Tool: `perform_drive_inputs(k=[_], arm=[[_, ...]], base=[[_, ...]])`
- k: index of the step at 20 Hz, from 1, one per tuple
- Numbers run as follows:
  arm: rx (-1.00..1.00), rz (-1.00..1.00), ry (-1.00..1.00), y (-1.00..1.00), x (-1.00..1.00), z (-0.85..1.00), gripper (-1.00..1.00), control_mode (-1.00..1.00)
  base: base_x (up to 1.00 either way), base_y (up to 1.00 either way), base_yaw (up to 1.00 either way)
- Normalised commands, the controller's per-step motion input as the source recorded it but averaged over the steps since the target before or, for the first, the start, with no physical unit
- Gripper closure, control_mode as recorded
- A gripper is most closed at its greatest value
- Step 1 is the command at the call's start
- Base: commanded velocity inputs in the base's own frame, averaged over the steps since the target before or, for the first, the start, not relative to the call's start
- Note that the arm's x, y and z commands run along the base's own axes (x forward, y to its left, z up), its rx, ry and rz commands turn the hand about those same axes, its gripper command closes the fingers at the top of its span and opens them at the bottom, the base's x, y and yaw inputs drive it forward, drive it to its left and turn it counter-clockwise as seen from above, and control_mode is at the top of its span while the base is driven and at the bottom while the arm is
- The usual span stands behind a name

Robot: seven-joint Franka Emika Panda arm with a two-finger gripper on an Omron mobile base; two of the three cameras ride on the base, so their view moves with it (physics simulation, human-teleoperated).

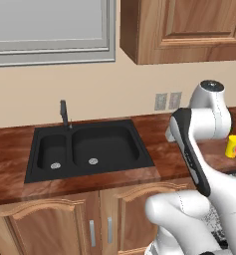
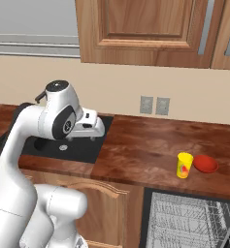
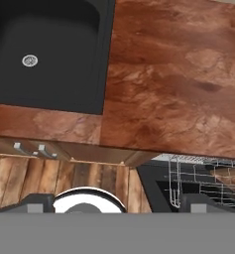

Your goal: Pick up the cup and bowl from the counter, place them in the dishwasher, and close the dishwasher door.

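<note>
Reach not yet begun — gripper point(image 2: 93, 130) hangs over the sink's right edge, jaws apart, empty; next swing right toward the cup point(image 2: 184, 165) near the worktop's front edge

The counter point(image 2: 150, 140) lies bare and open between the black sink point(image 1: 89, 149) and the yellow cup point(image 2: 184, 165), so a hand could sweep across it freely. The red bowl point(image 2: 205, 163) sits just beside the cup on its far side, crowding that flank. Wall cabinets point(image 2: 145, 29) hang above, limiting headroom. Below, the dishwasher point(image 2: 184, 218) stands open, its wire rack point(image 3: 203, 178) exposed from above.
</note>
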Motion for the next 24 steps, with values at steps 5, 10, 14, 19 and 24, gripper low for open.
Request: perform_drive_inputs(k=[5,10,14,19,24], arm=[[-0.04,0.00,0.00,-0.45,0.00,-0.08,-1.00,-1.00],[-0.10,0.00,0.00,-0.42,0.00,-0.14,-1.00,-1.00],[-0.11,0.00,0.00,-0.38,0.00,-0.13,-1.00,-1.00],[-0.09,0.00,0.00,-0.34,0.00,-0.13,-1.00,-1.00],[-0.06,0.00,0.00,-0.35,0.00,-0.11,-1.00,-1.00]], base=[[0.00,0.00,0.00],[0.00,0.00,0.00],[0.00,0.00,0.00],[0.00,0.00,0.00],[0.00,0.00,0.00]])
